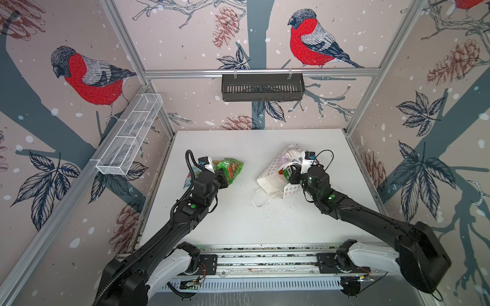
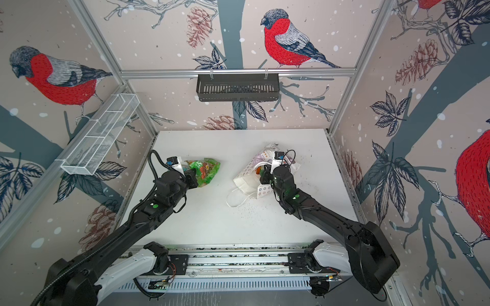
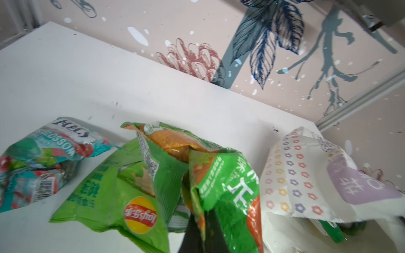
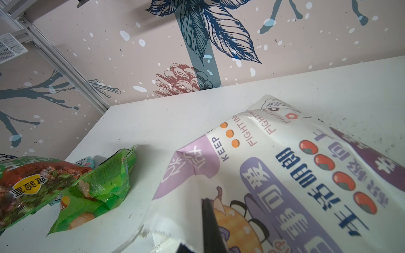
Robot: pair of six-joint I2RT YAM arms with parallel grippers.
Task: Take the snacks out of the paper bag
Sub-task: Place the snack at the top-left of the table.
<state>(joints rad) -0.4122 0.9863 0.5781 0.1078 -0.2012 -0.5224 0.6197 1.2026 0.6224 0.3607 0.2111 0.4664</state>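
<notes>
1. The white table (image 1: 238,227) carries everything; the paper bag (image 1: 274,165) lies on its side right of centre, its mouth turned towards the near side, its cord handles (image 1: 261,200) trailing on the table.
2. The snacks (image 1: 230,169) already out form a small heap left of centre, well apart from the bag; most are green, one is teal (image 3: 43,157); something orange and green shows inside the bag's mouth (image 2: 258,169), so the bag probably isn't empty.
3. The left gripper (image 1: 222,178) is pressed together on a green packet (image 3: 221,186) at the near edge of that heap; whether the packet rests on the others I cannot tell.
4. The right gripper (image 1: 289,173) pinches the bag's upper wall at the mouth, holding it open.
5. The step in hand looks like setting down a removed packet; next, the left jaws need to part and let it go, then reach right into the open mouth while the right arm holds the bag.
</notes>
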